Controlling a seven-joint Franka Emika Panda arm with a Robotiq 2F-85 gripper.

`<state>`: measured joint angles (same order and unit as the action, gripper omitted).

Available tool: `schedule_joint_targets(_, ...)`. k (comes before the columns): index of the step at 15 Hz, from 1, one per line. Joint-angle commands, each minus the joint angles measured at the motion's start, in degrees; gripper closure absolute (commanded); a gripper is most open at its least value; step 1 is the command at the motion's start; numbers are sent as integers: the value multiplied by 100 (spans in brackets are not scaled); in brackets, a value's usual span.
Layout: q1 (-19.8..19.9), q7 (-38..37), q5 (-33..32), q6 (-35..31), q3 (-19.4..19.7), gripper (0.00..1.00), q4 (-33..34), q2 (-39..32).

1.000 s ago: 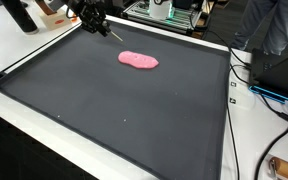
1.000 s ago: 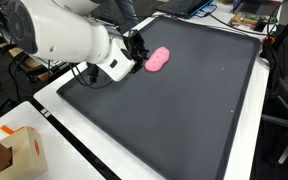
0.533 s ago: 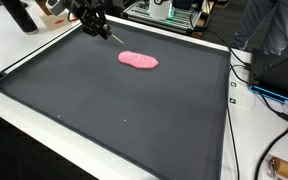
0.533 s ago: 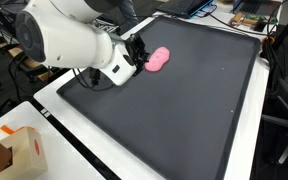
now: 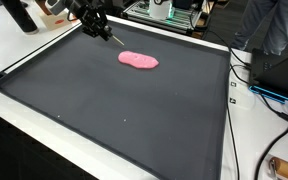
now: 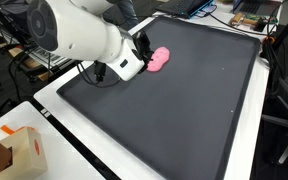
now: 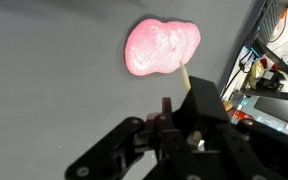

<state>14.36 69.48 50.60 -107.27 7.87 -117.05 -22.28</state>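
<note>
Pink glossy lobed blob (image 7: pixel 162 46), lying flat just beyond the tool (image 7: pixel 171 112); thin pale stick (image 7: pixel 187 78) clamped there, tip at blob's edge.

Even overhead room light is filling both exterior views, fairly bright, no hard beams. The black mat (image 5: pixel 114 110) is swallowing light and giving only a dull sheen near its far edge. The white table (image 5: pixel 29 50) around it is going close to blown-out. Shadows are lying soft and short. The white arm (image 6: pixel 79 35) is looming big and slightly soft. In the wrist view the pink blob (image 7: pixel 161 46) is glittering and sharp. The gripper (image 7: pixel 169 108) is reading as a dark, slightly blurred mass, the stick (image 7: pixel 186 78) pale against it. The right edge is going defocused.
</note>
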Motion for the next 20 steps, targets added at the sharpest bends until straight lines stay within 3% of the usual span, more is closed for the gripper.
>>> schedule_joint_targets(1, -166, -230, -180, -346, -31, 94, -220, 282)
schedule_joint_targets(20, -1127, -1848, -2162, -1626, -680, 94, -1292, 1854)
